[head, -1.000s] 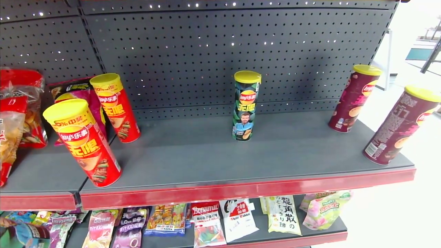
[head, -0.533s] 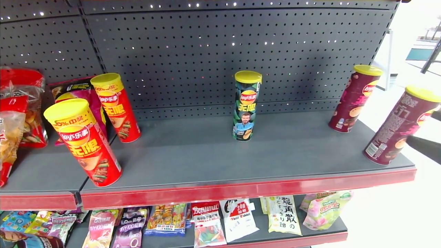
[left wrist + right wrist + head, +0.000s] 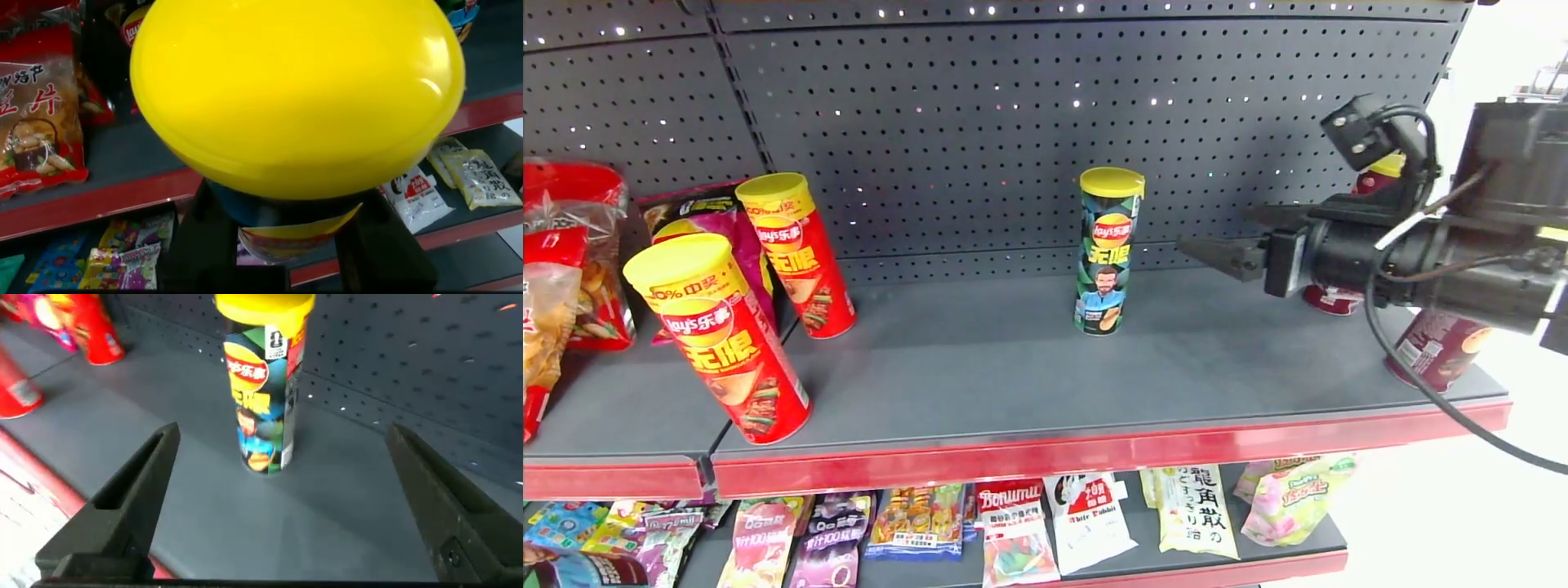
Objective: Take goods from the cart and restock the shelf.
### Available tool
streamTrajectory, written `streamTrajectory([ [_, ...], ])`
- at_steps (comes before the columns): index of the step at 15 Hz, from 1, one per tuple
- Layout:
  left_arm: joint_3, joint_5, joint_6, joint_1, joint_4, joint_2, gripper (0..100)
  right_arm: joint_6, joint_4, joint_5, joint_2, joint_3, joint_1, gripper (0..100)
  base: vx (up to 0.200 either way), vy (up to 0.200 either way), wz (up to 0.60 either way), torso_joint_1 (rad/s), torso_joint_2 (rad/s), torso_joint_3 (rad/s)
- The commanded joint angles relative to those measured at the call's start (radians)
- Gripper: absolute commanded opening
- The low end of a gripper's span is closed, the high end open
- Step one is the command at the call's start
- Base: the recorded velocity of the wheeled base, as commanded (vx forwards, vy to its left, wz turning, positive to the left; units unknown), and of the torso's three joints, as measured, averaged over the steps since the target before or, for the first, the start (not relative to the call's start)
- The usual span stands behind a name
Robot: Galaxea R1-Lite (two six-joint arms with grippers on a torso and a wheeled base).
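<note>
Restocking step: open right gripper [image 3: 282, 437] faces the green can [image 3: 265, 400] on the shelf [image 3: 980, 367]; left gripper [image 3: 294, 241] grips a yellow-lidded can [image 3: 294, 90], likely shelved next.

A black right arm [image 3: 1445, 253] has swung in from the right edge of the frame, where half a second ago only a dark tip showed low down. Its right gripper [image 3: 1213, 230], jaws spread, now sits right of centre, and the arm covers most of the two maroon cardboard crisp tubes with yellow lids [image 3: 1433, 351].
</note>
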State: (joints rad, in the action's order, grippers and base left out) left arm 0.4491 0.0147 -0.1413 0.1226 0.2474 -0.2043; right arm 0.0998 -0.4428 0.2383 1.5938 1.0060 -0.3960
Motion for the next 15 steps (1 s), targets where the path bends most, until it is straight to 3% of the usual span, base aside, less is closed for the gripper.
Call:
streamTrajectory([
  [1,0.0,0.002,-0.001,0.0,0.001,0.0,0,-0.002,-0.022,-0.004,0.126,0.039,-0.026,100,0.0,0.0,0.0,0.0,0.0,0.0],
  [4,0.003,0.01,-0.003,-0.001,0.001,-0.001,0,-0.005,-0.1,-0.011,0.181,0.037,-0.047,100,0.0,0.0,0.0,0.0,0.0,0.0],
  [15,-0.001,0.025,-0.003,-0.001,0.001,0.0,0,-0.026,-0.102,-0.03,0.287,0.184,-0.112,100,0.0,0.0,0.0,0.0,0.0,0.0],
])
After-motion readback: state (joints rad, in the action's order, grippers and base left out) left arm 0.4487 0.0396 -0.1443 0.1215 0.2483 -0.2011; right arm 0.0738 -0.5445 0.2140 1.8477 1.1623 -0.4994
